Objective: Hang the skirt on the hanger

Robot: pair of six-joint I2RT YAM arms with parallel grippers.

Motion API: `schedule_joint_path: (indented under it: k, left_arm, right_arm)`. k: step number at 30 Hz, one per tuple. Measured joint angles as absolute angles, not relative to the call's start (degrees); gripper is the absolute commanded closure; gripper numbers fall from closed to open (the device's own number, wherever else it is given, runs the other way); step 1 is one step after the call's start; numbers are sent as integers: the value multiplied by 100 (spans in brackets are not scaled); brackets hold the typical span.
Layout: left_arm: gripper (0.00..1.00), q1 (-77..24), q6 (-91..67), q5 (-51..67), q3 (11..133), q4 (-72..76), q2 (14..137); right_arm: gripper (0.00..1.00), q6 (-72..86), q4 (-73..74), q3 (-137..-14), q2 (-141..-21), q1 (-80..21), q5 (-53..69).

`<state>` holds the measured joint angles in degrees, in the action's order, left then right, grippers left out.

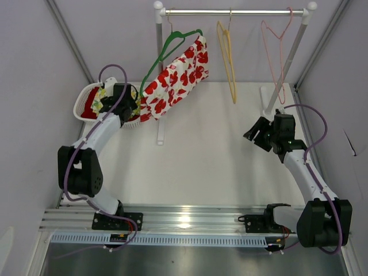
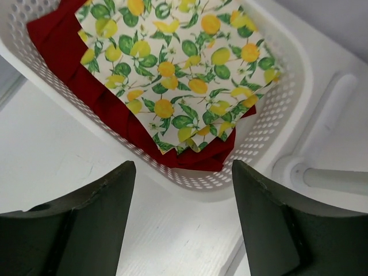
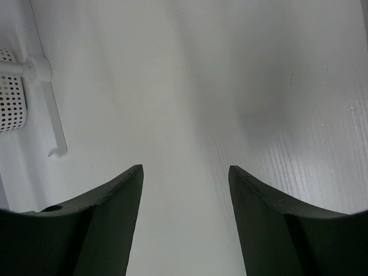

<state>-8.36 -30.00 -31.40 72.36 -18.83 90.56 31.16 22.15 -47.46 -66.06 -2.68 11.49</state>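
Red-flowered skirt (image 1: 175,80) hanging on a tilted green hanger (image 1: 167,49) at the rail's (image 1: 241,11) left end, lemon-print cloth (image 2: 178,63) over red cloth (image 2: 115,115) in a white basket (image 2: 287,115), left gripper (image 2: 181,172) above the basket's edge, fingers apart, empty, right gripper (image 3: 184,172) over the table (image 1: 218,149), fingers apart.

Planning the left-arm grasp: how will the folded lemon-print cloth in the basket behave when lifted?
Likely floppy: the lemon-print cloth lies in flat folds, so it should unfold and drape. It looks thin, so probably light. The red cloth beneath may drag along.
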Motion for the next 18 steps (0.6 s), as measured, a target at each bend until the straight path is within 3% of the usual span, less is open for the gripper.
schedule_joint_path:
  k: [10, 18]
  left_arm:
    - [21, -622, -2698, -2753, 7461, -1741, 10453]
    - [21, -489, -2637, -2722, 7822, -1717, 10853]
  right_arm:
    - [33, 3052, 2220, -4703, -6611, -268, 1146]
    - [33, 2971, 2204, -4681, -6707, -268, 1144]
